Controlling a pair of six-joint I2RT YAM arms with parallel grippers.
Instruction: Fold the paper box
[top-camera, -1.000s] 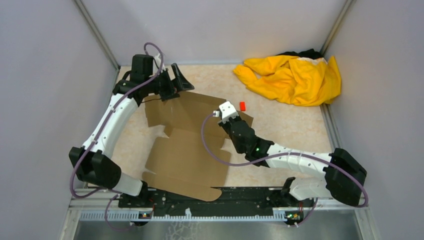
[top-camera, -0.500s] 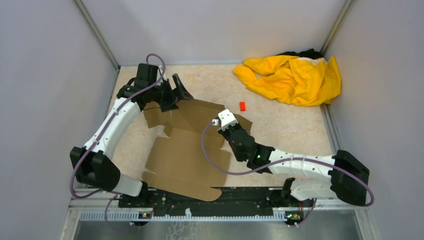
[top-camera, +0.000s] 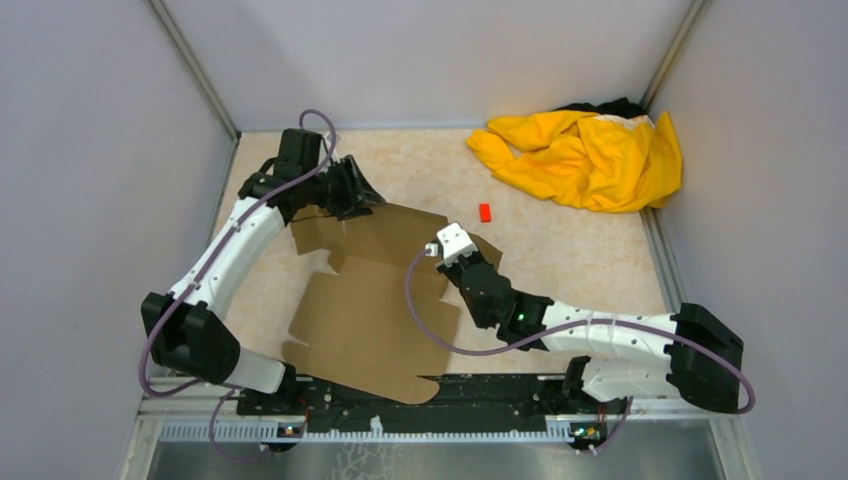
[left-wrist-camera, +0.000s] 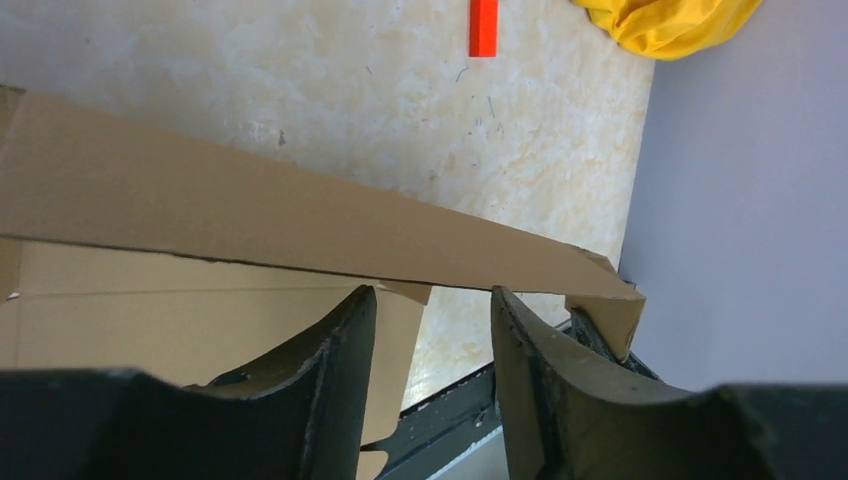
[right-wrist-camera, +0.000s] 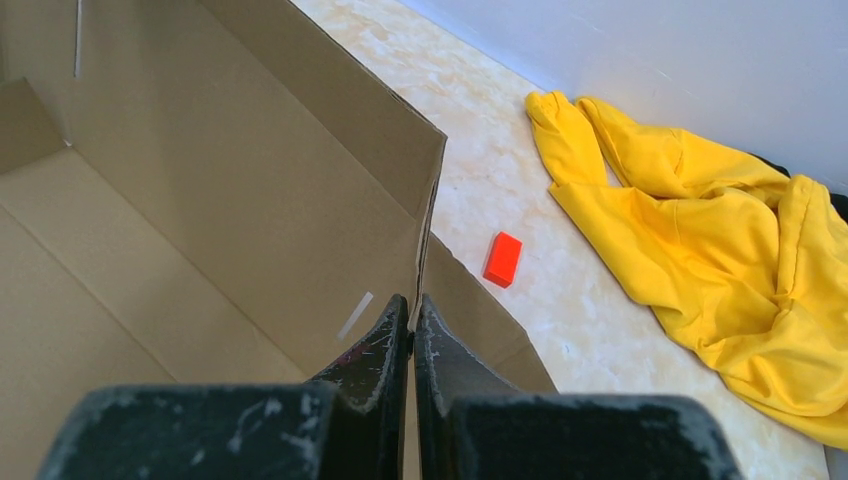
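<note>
Left jaws narrowed, yet apart, at paper box (top-camera: 370, 310); right jaws closed near red block (top-camera: 485, 212).

Plain brown and unprinted, that flat corrugated-cardboard paper box (top-camera: 370, 300) in the middle. Far right, a crumpled bright yellow cloth garment (top-camera: 590, 155). Left of it, a small red block (top-camera: 485, 212). Underneath, a beige marbled tabletop (top-camera: 580, 260); pale grey walls (top-camera: 100, 150) around.
</note>
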